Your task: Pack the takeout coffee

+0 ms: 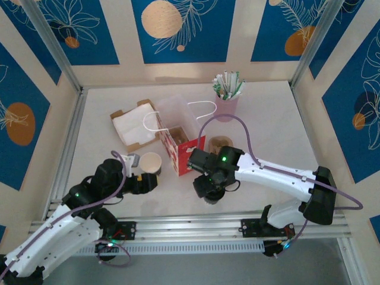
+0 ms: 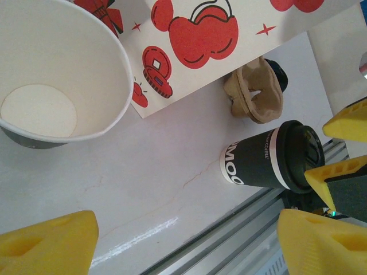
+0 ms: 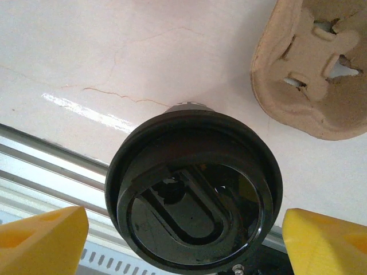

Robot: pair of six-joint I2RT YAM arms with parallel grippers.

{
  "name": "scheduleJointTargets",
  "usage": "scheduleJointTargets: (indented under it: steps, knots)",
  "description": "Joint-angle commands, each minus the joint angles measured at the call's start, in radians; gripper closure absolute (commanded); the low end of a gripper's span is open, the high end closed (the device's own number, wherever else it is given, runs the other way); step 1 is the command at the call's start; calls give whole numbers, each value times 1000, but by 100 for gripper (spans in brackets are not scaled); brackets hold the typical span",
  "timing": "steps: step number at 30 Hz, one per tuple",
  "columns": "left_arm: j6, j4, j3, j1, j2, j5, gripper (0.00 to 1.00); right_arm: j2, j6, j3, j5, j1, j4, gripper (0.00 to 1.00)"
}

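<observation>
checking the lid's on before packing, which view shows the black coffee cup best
Left wrist: the black coffee cup shows side-on there, its lettering and lid both visible. Right wrist looks straight down on that lid, close up, hiding the body. Top external catches a dark bit of it.

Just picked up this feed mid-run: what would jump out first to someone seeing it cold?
The red-and-white printed bag at the centre of the table draws the eye first, with an empty paper cup just to its left. Next comes the black-lidded coffee cup near the front edge, with the right hand open directly above its lid. A brown cardboard cup carrier lies beside it.
</observation>
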Motion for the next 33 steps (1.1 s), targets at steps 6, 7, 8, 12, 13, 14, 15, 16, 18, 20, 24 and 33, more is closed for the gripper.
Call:
scheduleJointTargets:
  steps: [6,7,8,12,13,14,15,16,18,20,24,33]
  knots:
    - [16,-17,15,-8,-19,17,18,17,21,2,-44,-23,-36,15]
    - [16,-17,14,-7,-20,18,18,19,21,1,-48,-25,-34,15]
    - [16,-17,14,-8,-21,17,18,23,20,2,-52,-26,-34,15]
    - [14,-16,13,-7,-23,18,18,38,19,-3,-61,-29,-36,15]
    - [14,-16,10,-7,-23,18,18,42,21,-2,-63,-30,-36,15]
    - [14,-15,12,-7,-24,19,18,44,21,-3,-63,-29,-36,15]
    - [14,-14,9,-7,-25,20,18,46,21,-5,-64,-29,-34,15]
    - [14,-13,10,-8,-24,20,18,49,21,-4,-64,-29,-33,14]
    - [13,-11,8,-7,-25,20,18,51,19,-7,-68,-31,-30,14]
    - [13,-11,8,-7,-25,21,18,57,20,-11,-69,-31,-28,14]
    - [11,-13,7,-8,-27,21,18,65,21,-15,-68,-32,-28,14]
    - [10,-10,8,-7,-27,21,18,64,24,-28,-71,-34,-23,18]
